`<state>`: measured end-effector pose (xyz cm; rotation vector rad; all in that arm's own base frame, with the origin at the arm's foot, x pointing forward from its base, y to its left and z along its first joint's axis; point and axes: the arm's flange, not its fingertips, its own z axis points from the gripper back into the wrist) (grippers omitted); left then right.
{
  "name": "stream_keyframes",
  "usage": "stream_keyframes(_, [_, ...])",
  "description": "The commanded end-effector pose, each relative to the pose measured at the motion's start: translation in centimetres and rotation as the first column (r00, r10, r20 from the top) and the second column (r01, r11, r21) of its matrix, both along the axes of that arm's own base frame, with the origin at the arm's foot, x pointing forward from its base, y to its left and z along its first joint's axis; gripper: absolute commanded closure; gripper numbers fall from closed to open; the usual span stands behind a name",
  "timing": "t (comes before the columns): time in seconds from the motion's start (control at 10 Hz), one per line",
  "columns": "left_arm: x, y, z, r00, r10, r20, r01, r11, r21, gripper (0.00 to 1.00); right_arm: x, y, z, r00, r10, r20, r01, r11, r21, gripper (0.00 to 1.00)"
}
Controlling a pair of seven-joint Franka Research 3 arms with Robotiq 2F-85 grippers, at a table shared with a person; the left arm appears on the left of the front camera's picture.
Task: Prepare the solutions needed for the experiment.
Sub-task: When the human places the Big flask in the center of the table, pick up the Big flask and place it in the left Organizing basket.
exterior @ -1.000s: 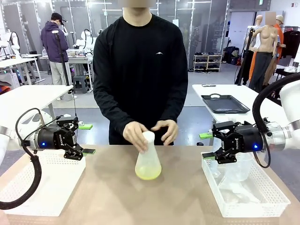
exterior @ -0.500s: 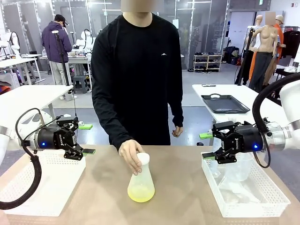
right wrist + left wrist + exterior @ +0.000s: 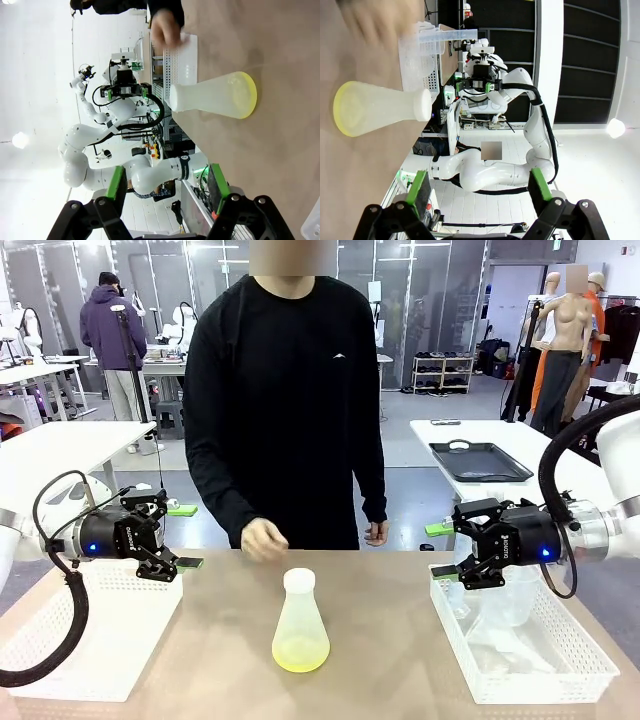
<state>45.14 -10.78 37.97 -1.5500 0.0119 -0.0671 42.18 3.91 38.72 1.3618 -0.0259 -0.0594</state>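
While flask [image 3: 300, 610] with yellow-green solution [image 3: 300, 654] stands upright on desk [image 3: 390, 640], I see left claw [image 3: 183, 537] and right claw [image 3: 442, 552] both apart, empty; claw print too small to read.

Frosted plastic flask [image 3: 300, 625], matt tan tabletop [image 3: 395, 665]

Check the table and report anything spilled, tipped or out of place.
Nothing stands out. The flask stands upright mid-table, its yellow-green solution all pooled in the bottom, and the table around it looks dry.
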Motion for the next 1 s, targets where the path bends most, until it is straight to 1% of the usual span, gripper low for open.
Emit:
stream_keyframes(0.0, [0.1, -0.9, 0.2, 0.999, -0.015, 0.044, 0.016, 1.0, -0.02, 0.0, -0.2, 0.1, 0.0, 1.0, -0.006, 0.004, 0.006, 1.0, -0.007, 0.18])
stream_keyframes(0.1, [0.5, -1.4, 0.7, 0.986, -0.005, 0.166, 0.01, 0.999, -0.033, 0.0, -0.2, 0.1, 0.0, 1.0, -0.006, 0.004, 0.006, 1.0, -0.007, 0.18])
stream_keyframes(0.2, [0.9, -2.0, 1.2, 0.958, -0.029, 0.286, 0.036, 0.999, -0.019, 0.0, -0.2, 0.1, 0.0, 1.0, -0.006, 0.004, 0.006, 1.0, -0.007, 0.18])
stream_keyframes(0.3, [1.1, -2.7, 1.7, 0.911, -0.082, 0.404, 0.079, 0.997, 0.022, 0.0, -0.2, 0.1, 0.0, 1.0, -0.006, 0.004, 0.006, 1.0, -0.007, 0.18])
stream_keyframes(0.4, [1.5, -3.5, 2.0, 0.852, -0.142, 0.504, 0.115, 0.99, 0.086, 0.0, -0.2, 0.1, 0.0, 1.0, -0.006, 0.004, 0.006, 1.0, -0.007, 0.18])
stream_keyframes(0.5, [2.0, -4.3, 2.1, 0.749, -0.226, 0.622, 0.138, 0.973, 0.187, 0.0, -0.2, 0.1, 0.0, 1.0, -0.006, 0.004, 0.006, 1.0, -0.007, 0.18])
stream_keyframes(0.6, [2.4, -4.9, 2.1, 0.676, -0.279, 0.682, 0.147, 0.958, 0.247, 0.0, -0.2, 0.1, 0.0, 1.0, -0.006, 0.004, 0.006, 1.0, -0.007, 0.18])
stream_keyframes(0.7, [2.6, -5.1, 2.2, 0.63, -0.311, 0.712, 0.148, 0.948, 0.283, 0.0, -0.2, 0.1, 0.0, 1.0, -0.006, 0.004, 0.006, 1.0, -0.007, 0.18])
stream_keyframes(0.8, [1.4, -4.6, 3.2, 0.758, -0.26, 0.598, 0.184, 0.965, 0.186, 0.0, -0.2, 0.1, 0.0, 1.0, -0.006, 0.004, 0.006, 1.0, -0.007, 0.18])
stream_keyframes(0.9, [1.4, -4.6, 3.2, 0.758, -0.26, 0.598, 0.184, 0.965, 0.186, 0.0, -0.2, 0.1, 0.0, 1.0, -0.006, 0.004, 0.006, 1.0, -0.007, 0.18])
